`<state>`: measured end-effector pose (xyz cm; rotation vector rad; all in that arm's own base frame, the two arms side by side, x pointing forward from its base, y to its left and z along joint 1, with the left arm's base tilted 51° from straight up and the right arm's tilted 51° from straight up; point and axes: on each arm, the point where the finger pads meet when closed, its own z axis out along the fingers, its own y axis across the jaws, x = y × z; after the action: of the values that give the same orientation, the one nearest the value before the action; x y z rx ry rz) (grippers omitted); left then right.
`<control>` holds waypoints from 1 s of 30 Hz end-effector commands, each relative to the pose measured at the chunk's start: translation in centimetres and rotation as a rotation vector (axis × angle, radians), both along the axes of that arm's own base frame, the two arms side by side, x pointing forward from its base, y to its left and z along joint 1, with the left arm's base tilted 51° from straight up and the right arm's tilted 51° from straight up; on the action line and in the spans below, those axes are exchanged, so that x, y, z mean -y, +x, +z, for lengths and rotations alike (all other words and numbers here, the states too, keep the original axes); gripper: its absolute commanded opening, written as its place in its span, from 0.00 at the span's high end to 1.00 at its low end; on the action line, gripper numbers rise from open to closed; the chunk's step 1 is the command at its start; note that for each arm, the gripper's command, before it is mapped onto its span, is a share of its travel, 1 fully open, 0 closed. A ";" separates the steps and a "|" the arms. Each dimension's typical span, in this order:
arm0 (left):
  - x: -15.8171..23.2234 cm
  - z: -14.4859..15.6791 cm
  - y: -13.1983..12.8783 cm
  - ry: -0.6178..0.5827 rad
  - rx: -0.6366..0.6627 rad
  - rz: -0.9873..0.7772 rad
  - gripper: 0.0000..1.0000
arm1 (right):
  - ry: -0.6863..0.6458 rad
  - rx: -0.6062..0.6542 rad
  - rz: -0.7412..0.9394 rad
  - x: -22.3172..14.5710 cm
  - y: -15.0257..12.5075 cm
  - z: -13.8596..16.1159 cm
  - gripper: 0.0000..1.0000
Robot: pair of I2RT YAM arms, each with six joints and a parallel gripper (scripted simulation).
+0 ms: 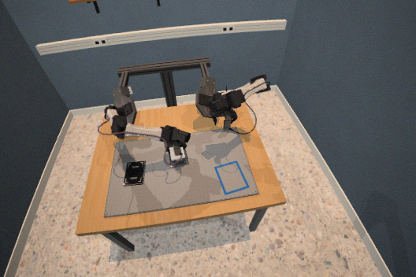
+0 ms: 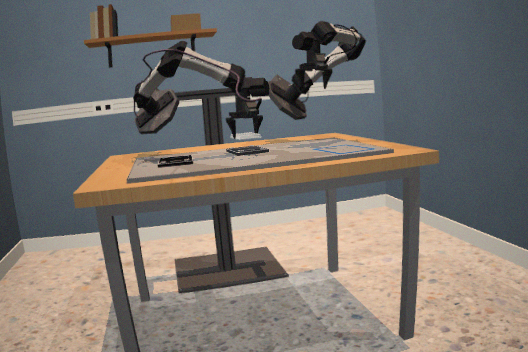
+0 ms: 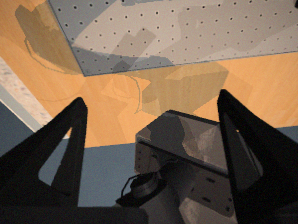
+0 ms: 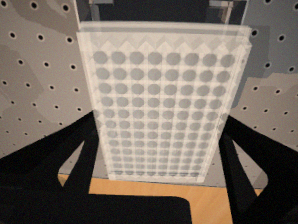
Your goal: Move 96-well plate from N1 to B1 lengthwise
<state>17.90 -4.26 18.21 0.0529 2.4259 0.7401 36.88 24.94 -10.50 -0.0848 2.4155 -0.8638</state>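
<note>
my right pincer (image 2: 245,128) (image 4: 159,117) grips the plate (image 1: 175,156) (image 2: 245,136) (image 4: 162,107), likely light, stiff, slick; long sides suit it.

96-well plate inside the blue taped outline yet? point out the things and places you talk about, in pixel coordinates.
No, the 96-well plate (image 2: 245,135) (image 4: 162,107) hangs between the right gripper's (image 2: 245,128) (image 4: 159,125) fingers, away from the blue outline (image 1: 220,180) (image 2: 345,152).
</note>
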 end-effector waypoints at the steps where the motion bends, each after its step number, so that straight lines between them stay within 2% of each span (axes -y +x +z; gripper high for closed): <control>1: 0.1 0.8 0.0 0.052 0.017 0.048 0.00 | -0.017 -0.002 -0.011 1.4 0.8 -1.2 1.00; 14: 0.1 0.8 0.0 0.052 0.017 0.048 0.00 | -0.016 -0.003 -0.012 2.4 1.7 -2.4 1.00; 15: 0.1 0.8 0.0 0.052 0.017 0.048 0.00 | 0.006 0.015 0.013 1.0 1.7 -1.4 1.00; 16: 0.1 0.8 0.0 0.052 0.017 0.048 0.00 | -0.003 0.009 -0.012 2.3 2.2 -1.9 1.00; 19: 0.1 0.8 0.0 0.052 0.017 0.048 0.00 | -0.015 -0.004 -0.012 2.8 2.1 -2.8 1.00; 24: 0.1 0.8 0.0 0.052 0.017 0.048 0.00 | 0.012 0.011 0.013 1.0 1.8 -1.7 1.00; 30: 0.1 0.8 0.0 0.052 0.017 0.048 0.00 | 0.012 0.011 0.013 1.0 1.8 -1.7 1.00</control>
<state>17.90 -4.26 18.21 0.0529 2.4259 0.7401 38.59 23.48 -12.41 -0.0865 2.4148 -0.8579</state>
